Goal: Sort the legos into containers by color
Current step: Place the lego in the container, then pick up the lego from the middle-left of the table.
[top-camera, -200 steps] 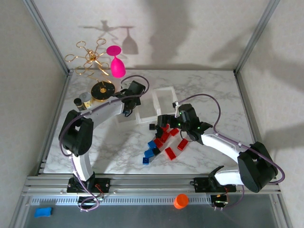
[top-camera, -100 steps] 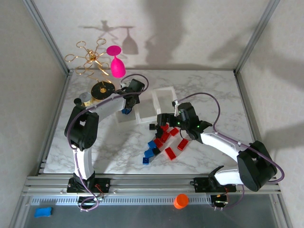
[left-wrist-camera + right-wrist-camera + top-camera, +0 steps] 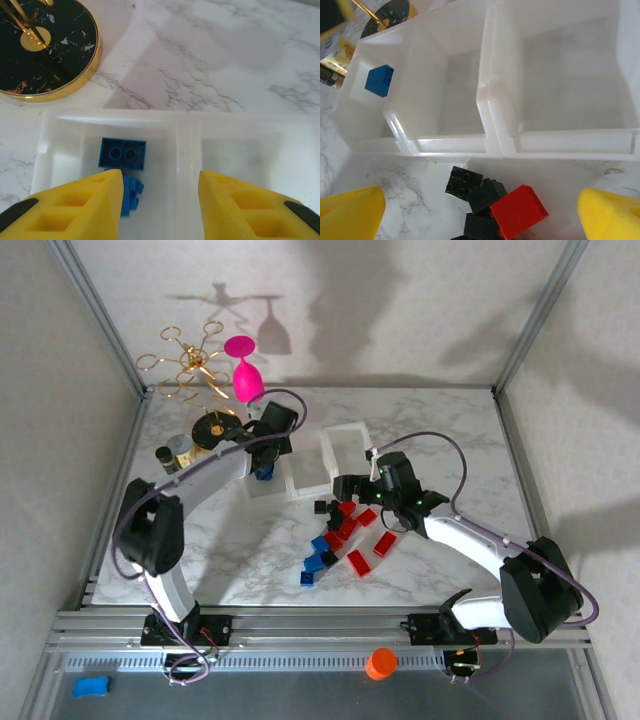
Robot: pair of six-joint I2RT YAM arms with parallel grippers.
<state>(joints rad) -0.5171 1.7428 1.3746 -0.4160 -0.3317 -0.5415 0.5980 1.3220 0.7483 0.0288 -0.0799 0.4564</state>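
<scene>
The translucent white three-compartment tray (image 3: 345,428) lies mid-table. My left gripper (image 3: 264,466) hangs open over its left compartment (image 3: 75,150), where two blue bricks (image 3: 122,154) lie; its yellow fingers (image 3: 85,205) hold nothing. My right gripper (image 3: 345,490) is open just in front of the tray (image 3: 490,145), over the far end of the loose pile. Between its fingers (image 3: 350,210) lie black bricks (image 3: 464,182) and a red brick (image 3: 519,211) on the marble. More red, blue and black bricks (image 3: 340,540) spread towards the near edge. The middle and right compartments look empty.
A gold-rimmed round stand base (image 3: 215,430) and small bottles (image 3: 175,452) sit left of the tray. A pink glass (image 3: 244,375) and gold wire rack (image 3: 190,362) stand behind. An orange cap (image 3: 380,663) and a blue block (image 3: 92,685) lie off the marble, near the front.
My left gripper has risen and opened a little over the left compartment, and a blue brick now shows there. The right gripper has crept slightly towards the tray.
</scene>
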